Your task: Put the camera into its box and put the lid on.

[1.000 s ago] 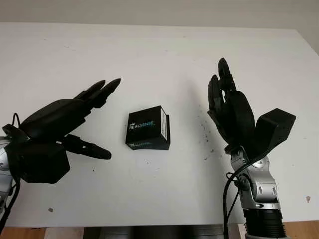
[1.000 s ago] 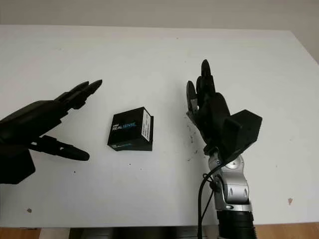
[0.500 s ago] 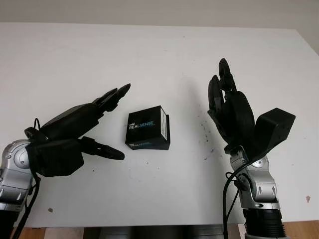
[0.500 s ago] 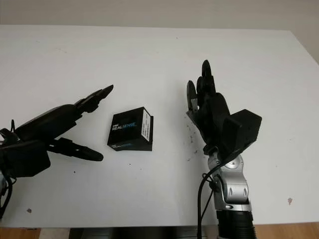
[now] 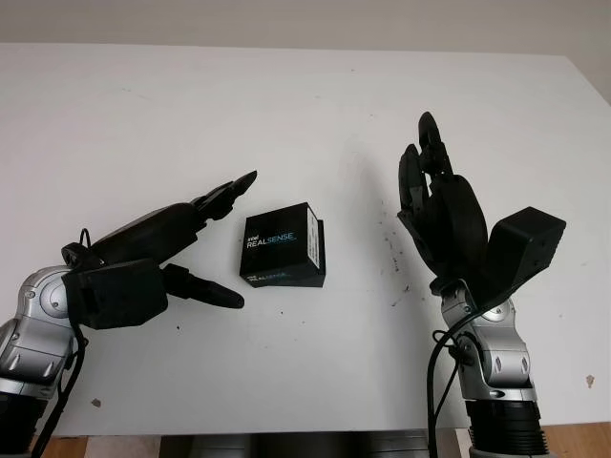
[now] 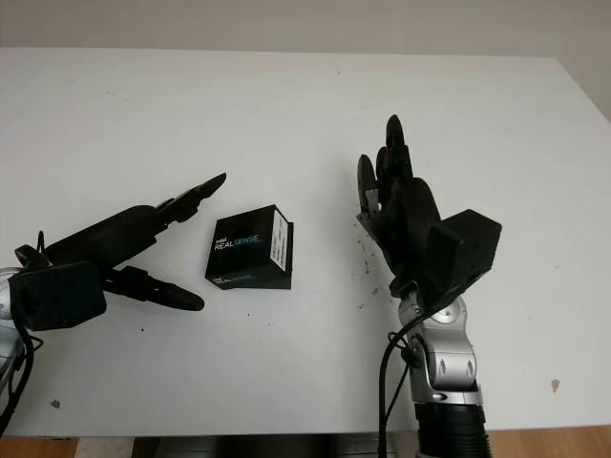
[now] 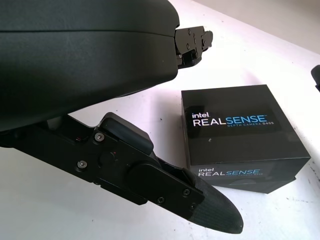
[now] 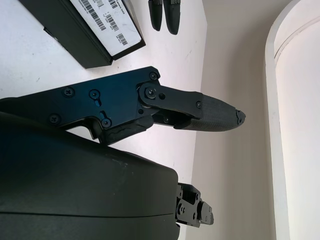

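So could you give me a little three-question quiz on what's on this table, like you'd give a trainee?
1. True or false: the left robot hand is gripping the black box.
2. Which words are printed on the box's lid? A) Intel RealSense B) Canon C) GoPro
3. Fill in: the box sits on the white table ______ the two robot hands.

Key
1. False. The left robot hand is open beside the box, not touching it.
2. A.
3. Between. The right robot hand is open on the box's other side, farther off.
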